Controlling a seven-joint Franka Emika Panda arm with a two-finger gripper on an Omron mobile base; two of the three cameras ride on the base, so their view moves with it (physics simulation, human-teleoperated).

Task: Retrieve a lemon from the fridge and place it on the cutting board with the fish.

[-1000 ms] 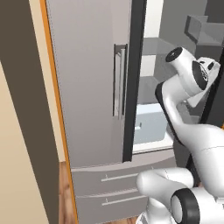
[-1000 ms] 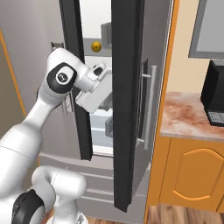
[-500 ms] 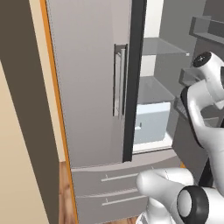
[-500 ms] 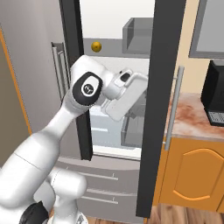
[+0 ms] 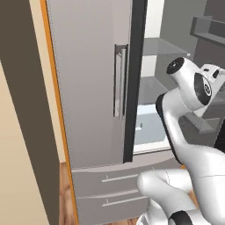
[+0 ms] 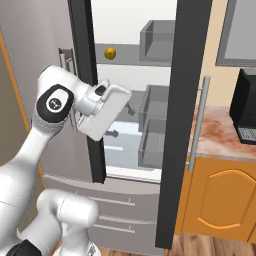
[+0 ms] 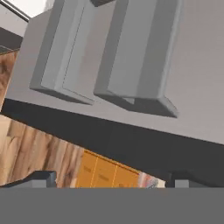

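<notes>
Standing open, the fridge (image 6: pixel 175 125) shows the lemon (image 6: pixel 110 52) on an upper shelf. Gripper (image 6: pixel 131 109) sits below it inside the opening, jaws apparently spread wide, nothing held.

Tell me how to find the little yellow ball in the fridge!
Look at the tall grey stainless fridge with its right door swung open, and find the grey glass shelf high up inside. The small round yellow-orange lemon sits on that shelf, left of a grey bin. It is the only brightly coloured thing among white and grey.
</notes>
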